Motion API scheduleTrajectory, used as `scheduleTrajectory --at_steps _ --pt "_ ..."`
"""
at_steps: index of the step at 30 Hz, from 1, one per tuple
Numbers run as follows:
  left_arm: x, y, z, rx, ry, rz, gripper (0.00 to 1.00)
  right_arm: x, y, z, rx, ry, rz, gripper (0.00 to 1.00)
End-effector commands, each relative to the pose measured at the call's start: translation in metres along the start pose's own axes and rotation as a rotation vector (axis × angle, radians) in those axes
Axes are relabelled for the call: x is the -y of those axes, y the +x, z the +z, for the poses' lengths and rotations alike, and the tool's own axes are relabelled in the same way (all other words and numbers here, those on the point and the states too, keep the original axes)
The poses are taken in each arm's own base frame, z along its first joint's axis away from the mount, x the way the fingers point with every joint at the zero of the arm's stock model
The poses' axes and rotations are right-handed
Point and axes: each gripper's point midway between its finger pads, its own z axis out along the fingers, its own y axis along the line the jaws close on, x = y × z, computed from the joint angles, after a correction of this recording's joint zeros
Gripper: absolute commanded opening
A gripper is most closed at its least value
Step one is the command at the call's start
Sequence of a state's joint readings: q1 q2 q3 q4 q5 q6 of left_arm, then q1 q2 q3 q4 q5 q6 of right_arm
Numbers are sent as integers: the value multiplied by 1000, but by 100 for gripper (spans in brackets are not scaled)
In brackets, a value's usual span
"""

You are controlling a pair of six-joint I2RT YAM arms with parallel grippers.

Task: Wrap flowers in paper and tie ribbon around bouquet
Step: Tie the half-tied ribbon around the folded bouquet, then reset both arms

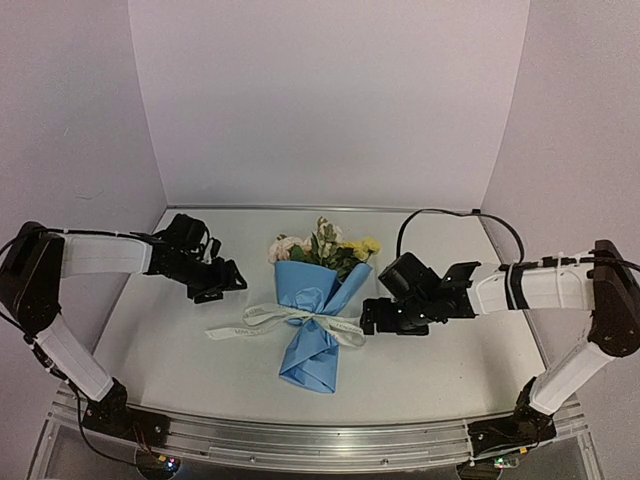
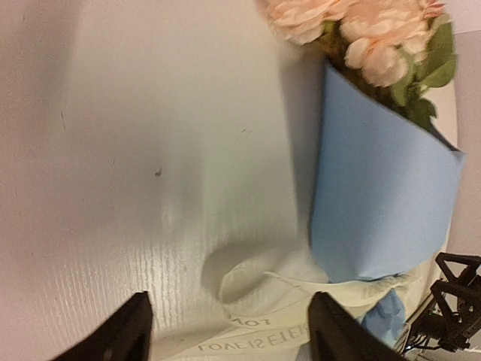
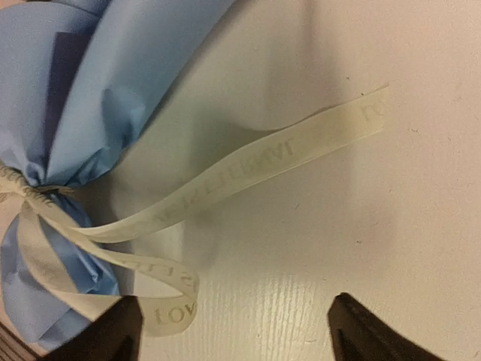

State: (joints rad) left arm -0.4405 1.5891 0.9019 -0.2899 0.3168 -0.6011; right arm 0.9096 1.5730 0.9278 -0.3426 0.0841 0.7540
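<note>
The only writing is the small dark lettering along the off-white ribbon (image 1: 262, 318): in the left wrist view "LOVE IS ETER" can be read before the gripper's right finger hides the rest, and in the right wrist view "LOV" shows on a curled loop, with "ETERNAL" faint and reversed on the long tail. The ribbon is knotted round the narrow waist of the bouquet (image 1: 318, 300), which lies flat in the middle of the table (image 1: 180, 360). Its flowers (image 1: 325, 245) point to the far edge and the twisted end of the light-blue paper (image 1: 310, 350) points to the near edge. One ribbon tail trails toward the left edge and one toward the right. The left arm rises from the near left corner to a high elbow, and its white forearm reaches inward. The left gripper (image 1: 222, 286) sits left of the paper cone and apart from it, on the far side of the left tail. Its jaws stand wide with nothing between them. The right arm mirrors that pose from the near right corner. The right gripper (image 1: 368, 317) is just beside the end of the right tail, its jaws also spread wide and holding nothing, the ribbon lying loose on the table ahead of the fingers (image 3: 113, 331).
</note>
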Motion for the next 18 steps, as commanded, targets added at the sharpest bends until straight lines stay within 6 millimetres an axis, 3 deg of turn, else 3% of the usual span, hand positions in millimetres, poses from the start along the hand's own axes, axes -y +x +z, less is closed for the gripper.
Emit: scheduleTrajectory --at_steps 1,2,3,8,12,18 --pt "49 -40 -60 166 86 109 86 -24 -27 -46 58 -104 -53 98" --pt "57 -46 -71 196 101 131 96 -22 -31 -55 78 -99 -54 98" --pt "64 -50 -80 220 119 151 99 -20 -36 -61 99 -91 -55 98" --pt "92 -73 -125 357 170 201 100 2 -67 -109 284 -33 -40 98" --pt "101 -90 -155 459 152 214 100 28 -84 -144 426 39 -12 98" --pt "106 -98 -170 510 149 230 100 44 -94 -168 514 98 -30 98"
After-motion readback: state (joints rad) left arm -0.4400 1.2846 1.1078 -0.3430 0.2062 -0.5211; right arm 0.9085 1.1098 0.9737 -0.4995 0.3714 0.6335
